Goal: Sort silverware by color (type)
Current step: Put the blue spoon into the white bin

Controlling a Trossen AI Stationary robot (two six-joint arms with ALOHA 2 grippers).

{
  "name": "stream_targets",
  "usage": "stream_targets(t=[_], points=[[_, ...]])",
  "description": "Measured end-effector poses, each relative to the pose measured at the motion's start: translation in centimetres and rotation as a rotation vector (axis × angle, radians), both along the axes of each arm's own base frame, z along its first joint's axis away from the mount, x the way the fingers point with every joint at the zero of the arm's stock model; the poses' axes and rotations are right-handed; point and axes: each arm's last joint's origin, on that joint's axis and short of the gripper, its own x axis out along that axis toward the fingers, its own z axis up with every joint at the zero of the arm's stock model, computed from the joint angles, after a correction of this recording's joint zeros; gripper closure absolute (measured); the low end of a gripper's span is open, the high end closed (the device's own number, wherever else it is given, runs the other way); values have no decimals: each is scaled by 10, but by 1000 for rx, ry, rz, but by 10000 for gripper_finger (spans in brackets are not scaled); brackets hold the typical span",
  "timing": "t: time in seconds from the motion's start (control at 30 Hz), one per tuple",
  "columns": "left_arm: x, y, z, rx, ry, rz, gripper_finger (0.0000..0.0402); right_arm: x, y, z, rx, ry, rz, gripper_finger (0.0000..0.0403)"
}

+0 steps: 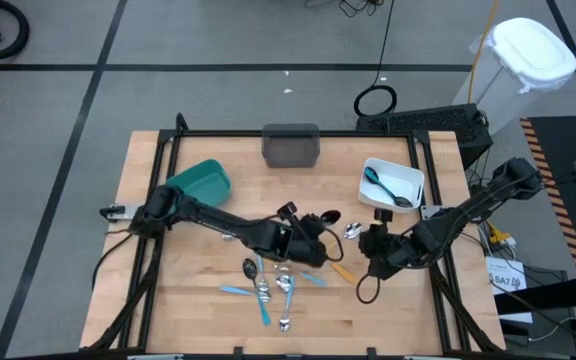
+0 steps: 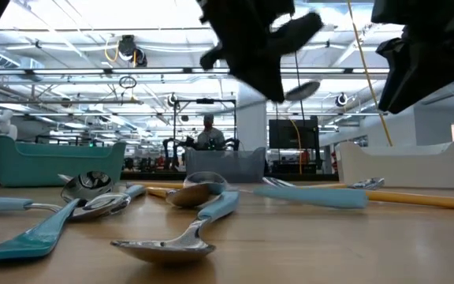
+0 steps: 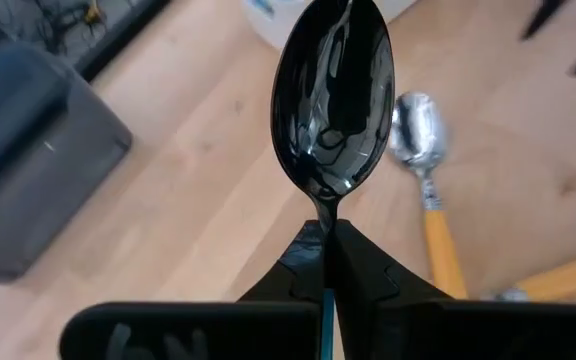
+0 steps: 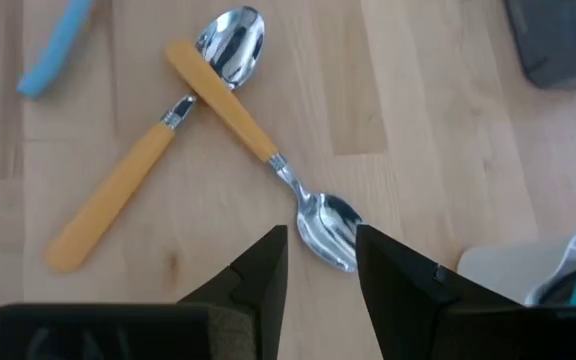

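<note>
My left gripper (image 1: 318,228) hangs above the table's middle, shut on a black-headed spoon (image 3: 333,100) with a blue handle. My right gripper (image 1: 370,240) hovers open just to its right, above two crossed orange-handled spoons (image 4: 223,100). The silver bowl of one of them (image 4: 328,232) shows on the table between the fingers. Several blue-handled spoons and forks (image 1: 268,285) lie loose on the wood toward the near edge. A white bin (image 1: 408,172) at the far right holds black-headed, blue-handled pieces (image 1: 388,188). My left gripper pinches the spoon's thin neck (image 3: 326,212), just behind the black bowl, between its two fingers. The blue handle runs back between them, so the spoon lies along the fingers. They slant downward, and the bowl (image 2: 302,91) sticks out past the fingertips, lifted clear of the table.
A teal bin (image 1: 200,182) stands at an angle at the far left. A grey bin (image 1: 291,147) stands at the far middle. One orange-handled spoon (image 3: 430,190) lies under the raised black spoon. Bare wood shows along the table's left and near right.
</note>
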Motion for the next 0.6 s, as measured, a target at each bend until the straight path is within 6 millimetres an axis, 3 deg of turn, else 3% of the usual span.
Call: stream_targets(t=[0.23,0.47,0.6], points=[[-7,-34,31,128,-21,-44,398,-11,4,11,22,-53,23,289],[-33,-71,61,309,-23,-16,398,-22,14,18,-34,-127,82,289],[-43,-90,68,356,-44,-35,398,-25,20,20,-88,-183,105,289]])
